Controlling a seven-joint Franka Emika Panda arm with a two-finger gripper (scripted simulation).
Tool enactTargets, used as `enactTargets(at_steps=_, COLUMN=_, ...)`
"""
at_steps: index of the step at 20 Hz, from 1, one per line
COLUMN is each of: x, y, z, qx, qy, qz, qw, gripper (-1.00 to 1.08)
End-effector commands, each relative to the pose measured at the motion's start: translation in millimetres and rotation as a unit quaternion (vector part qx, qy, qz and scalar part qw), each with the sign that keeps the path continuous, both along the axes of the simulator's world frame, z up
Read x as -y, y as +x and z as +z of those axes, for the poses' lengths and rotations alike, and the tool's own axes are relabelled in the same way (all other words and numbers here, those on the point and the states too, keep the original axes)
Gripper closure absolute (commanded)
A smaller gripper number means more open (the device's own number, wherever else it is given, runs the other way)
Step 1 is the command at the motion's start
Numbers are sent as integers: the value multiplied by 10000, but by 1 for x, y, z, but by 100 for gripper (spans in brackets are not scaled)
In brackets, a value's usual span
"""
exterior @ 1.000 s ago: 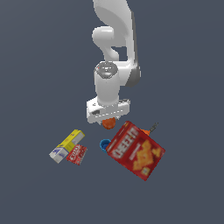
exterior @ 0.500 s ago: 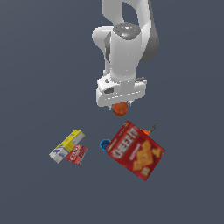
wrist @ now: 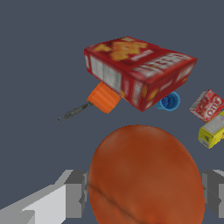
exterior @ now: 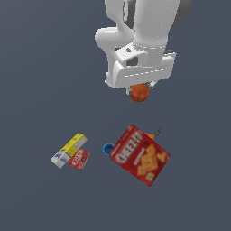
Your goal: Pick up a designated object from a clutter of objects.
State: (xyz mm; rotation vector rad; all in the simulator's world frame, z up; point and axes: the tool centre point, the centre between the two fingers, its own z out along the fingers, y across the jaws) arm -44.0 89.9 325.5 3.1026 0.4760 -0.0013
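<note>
The small orange-red ball hangs high above the floor, held under the white hand of my gripper. Up close in the wrist view the ball fills the space between the grey fingers, which press on its two sides. Far below lies the rest of the clutter: the big red Cheez-It box, the blue cup at its edge, the yellow-and-white box and the small red packet. The purple cup is out of view.
An orange cup and a thin grey tool poke out beside the Cheez-It box. The blue cup, red packet and yellow box lie beyond it on the dark grey floor.
The arm has risen steadily with the ball in its fingers, from just above the Cheez-It box to high over the clutter. The objects on the floor have stayed put.
</note>
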Motion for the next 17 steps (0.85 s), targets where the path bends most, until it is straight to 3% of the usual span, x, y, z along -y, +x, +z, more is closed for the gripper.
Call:
enactTargets(at_steps=1, x=-12, y=-2, z=23, qx=3, qy=4, qz=-1, qw=10000, gripper=108)
enactTargets(at_steps=9, x=-37, y=-4, z=70, qx=2, qy=11, qz=-1, qw=10000, gripper=108)
enactTargets(at_steps=17, x=-45, y=-3, z=84, qx=2, qy=14, qz=-2, qw=10000, gripper=108)
